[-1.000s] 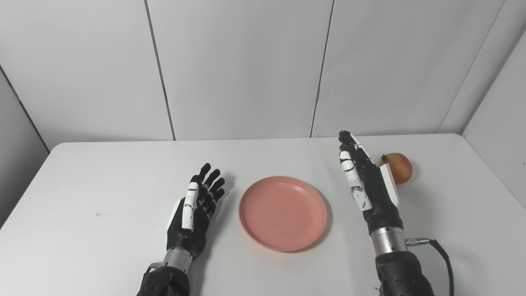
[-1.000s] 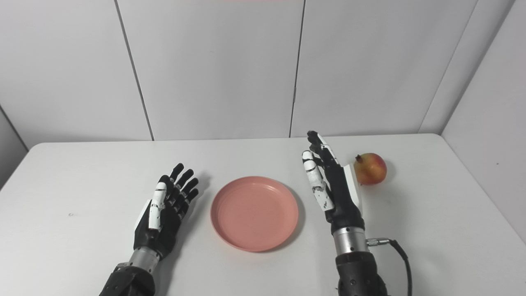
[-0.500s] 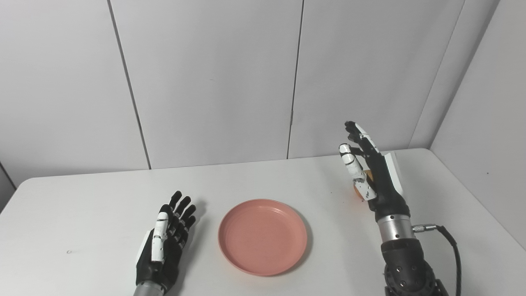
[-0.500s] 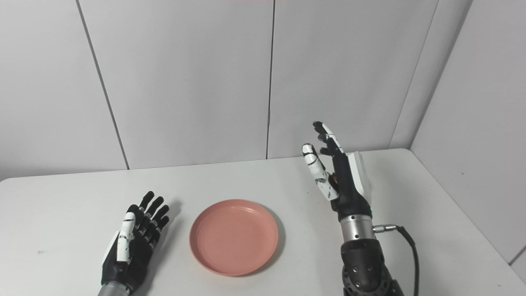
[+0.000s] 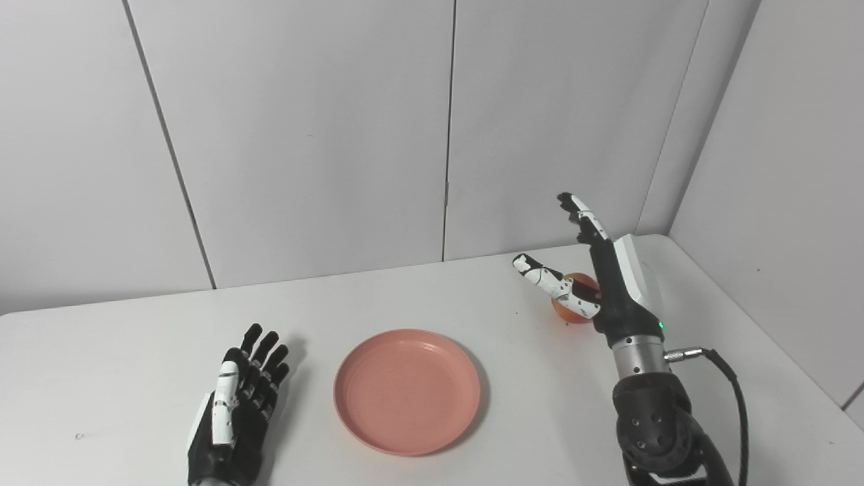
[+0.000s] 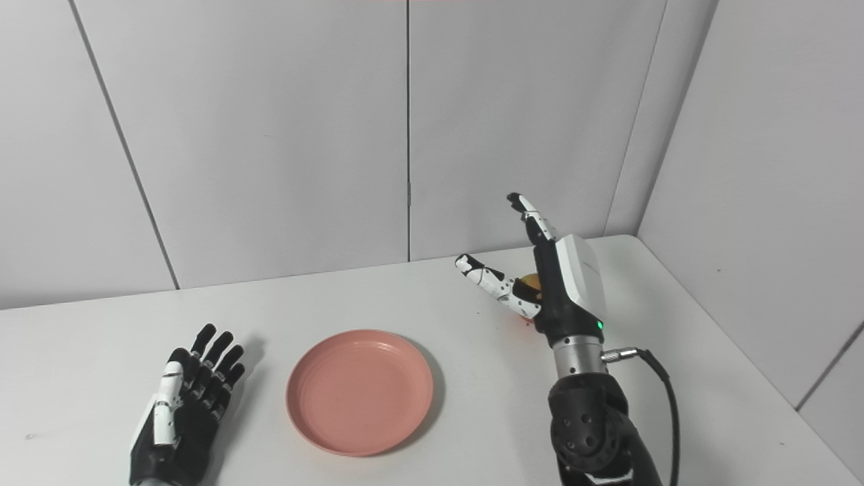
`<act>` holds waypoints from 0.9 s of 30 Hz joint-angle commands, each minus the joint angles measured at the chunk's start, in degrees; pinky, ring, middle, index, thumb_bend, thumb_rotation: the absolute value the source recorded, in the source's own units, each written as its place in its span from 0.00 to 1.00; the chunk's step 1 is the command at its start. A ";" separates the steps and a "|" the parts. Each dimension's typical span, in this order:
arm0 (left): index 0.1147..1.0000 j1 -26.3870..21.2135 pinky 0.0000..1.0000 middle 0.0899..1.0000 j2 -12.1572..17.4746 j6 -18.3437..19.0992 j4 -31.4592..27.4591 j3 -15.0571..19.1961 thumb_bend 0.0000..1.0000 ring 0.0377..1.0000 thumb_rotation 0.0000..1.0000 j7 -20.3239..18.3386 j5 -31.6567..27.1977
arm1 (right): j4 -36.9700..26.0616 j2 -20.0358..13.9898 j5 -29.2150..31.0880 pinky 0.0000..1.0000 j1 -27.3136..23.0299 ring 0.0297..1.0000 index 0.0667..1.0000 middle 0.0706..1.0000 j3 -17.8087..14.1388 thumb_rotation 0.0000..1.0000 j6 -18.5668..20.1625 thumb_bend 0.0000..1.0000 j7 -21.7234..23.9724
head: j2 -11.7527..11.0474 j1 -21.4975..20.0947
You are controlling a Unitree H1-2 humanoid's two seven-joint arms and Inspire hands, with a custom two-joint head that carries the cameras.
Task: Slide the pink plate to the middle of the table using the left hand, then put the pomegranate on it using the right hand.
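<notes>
Right hand (image 5: 601,283) was spread wide, thumb and fingers apart, holding nothing, with the pomegranate (image 5: 572,312) just behind its palm, mostly hidden. Left hand (image 5: 236,412) was held on edge, thumb up and empty, the pink plate (image 5: 407,390) just to its right, about mid-table. Plate step appeared complete; the grasp step was in hand. Next move called for bringing the open hand around the fruit.

Table layout before you.
Your plate (image 5: 407,391) lies centre; left hand (image 5: 236,412) left of it, pomegranate (image 5: 571,308) behind-right, behind your right hand (image 5: 594,283).
</notes>
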 commanded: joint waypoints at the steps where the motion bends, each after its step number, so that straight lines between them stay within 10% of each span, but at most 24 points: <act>1: 0.97 1.31 1.00 0.97 0.24 1.53 1.83 0.40 0.35 0.97 1.00 0.88 0.05 | -0.60 -1.44 -3.22 0.78 -1.89 0.84 0.88 0.86 -0.37 0.69 0.83 0.71 -2.21 | 0.08 -0.17; 27: 0.95 1.52 0.99 0.96 0.22 3.58 -0.08 0.32 0.34 0.96 1.00 1.74 0.17 | 12.29 -8.44 -8.47 0.81 -3.87 0.92 0.97 0.96 0.14 0.50 7.10 0.95 0.05 | 2.06 -1.22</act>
